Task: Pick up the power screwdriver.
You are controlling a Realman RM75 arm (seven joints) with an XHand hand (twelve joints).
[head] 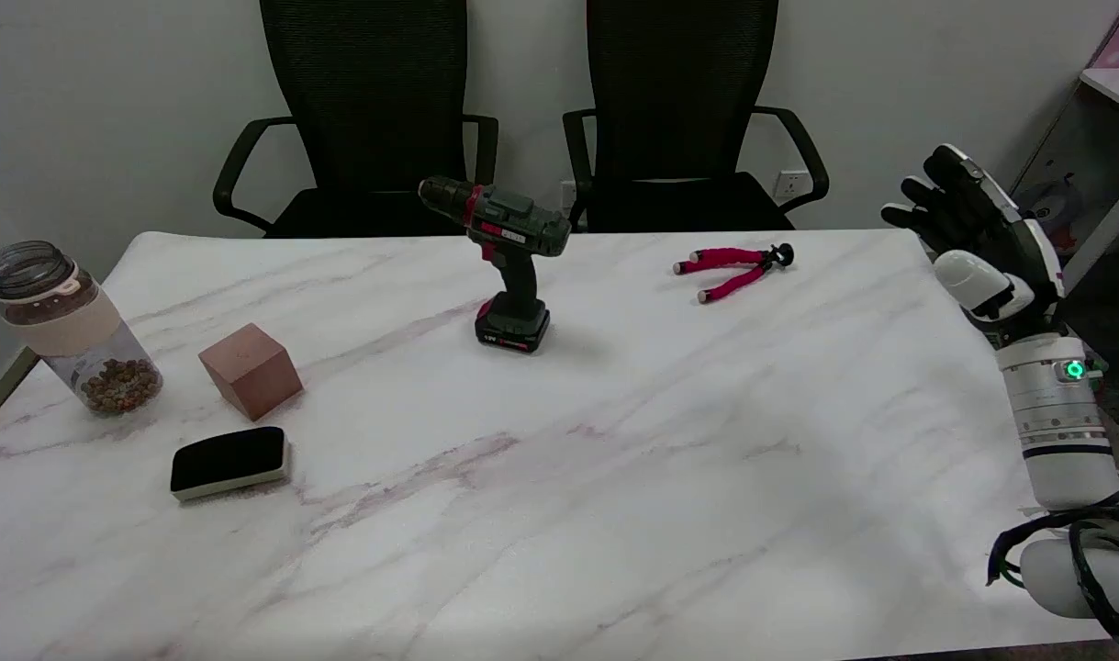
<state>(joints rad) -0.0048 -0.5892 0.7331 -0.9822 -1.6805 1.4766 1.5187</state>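
The power screwdriver (507,260) stands upright on its battery base near the middle of the marble table (614,459), toward the far edge. It is dark green and black with red trim, and its chuck points left. My right hand (977,229) hangs in the air over the table's right edge, far to the right of the tool. Its fingers are spread apart and it holds nothing.
A pink-legged mini tripod (733,269) lies between the tool and my hand. At the left are a jar of brown pellets (68,329), a wooden cube (250,370) and a black eraser (229,462). Two black chairs (678,110) stand behind the table.
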